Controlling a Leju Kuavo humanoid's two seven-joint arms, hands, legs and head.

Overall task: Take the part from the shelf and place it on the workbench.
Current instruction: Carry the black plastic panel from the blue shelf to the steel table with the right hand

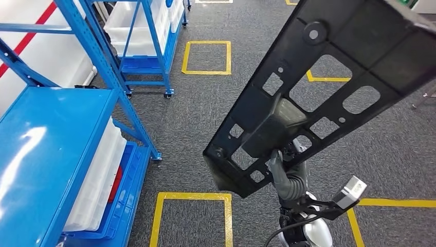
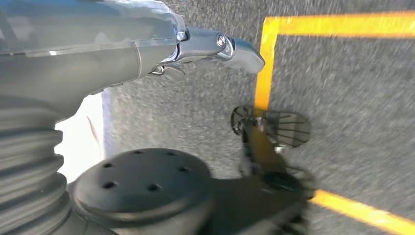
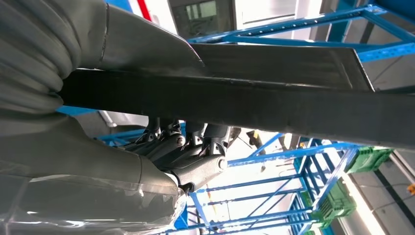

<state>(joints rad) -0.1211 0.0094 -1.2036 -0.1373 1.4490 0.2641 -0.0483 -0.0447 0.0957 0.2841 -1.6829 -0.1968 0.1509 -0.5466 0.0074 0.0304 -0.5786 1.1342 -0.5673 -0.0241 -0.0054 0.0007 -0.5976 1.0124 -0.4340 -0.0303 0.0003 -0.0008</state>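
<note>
Head view: you had part (image 1: 329, 87) off shelf (image 1: 56, 134), raised over floor in right robot hand (image 1: 285, 172); placing remained, no surface seen. Part was flat black panel with cutouts, tilted.
Left wrist view: left robot hand (image 2: 215, 46) hung over floor, open.
Right wrist view: right fingers (image 3: 195, 147) clamped panel edge.

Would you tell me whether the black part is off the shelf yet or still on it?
Off the shelf: the right hand holds the black part up over the grey floor, apart from the blue shelf.
</note>
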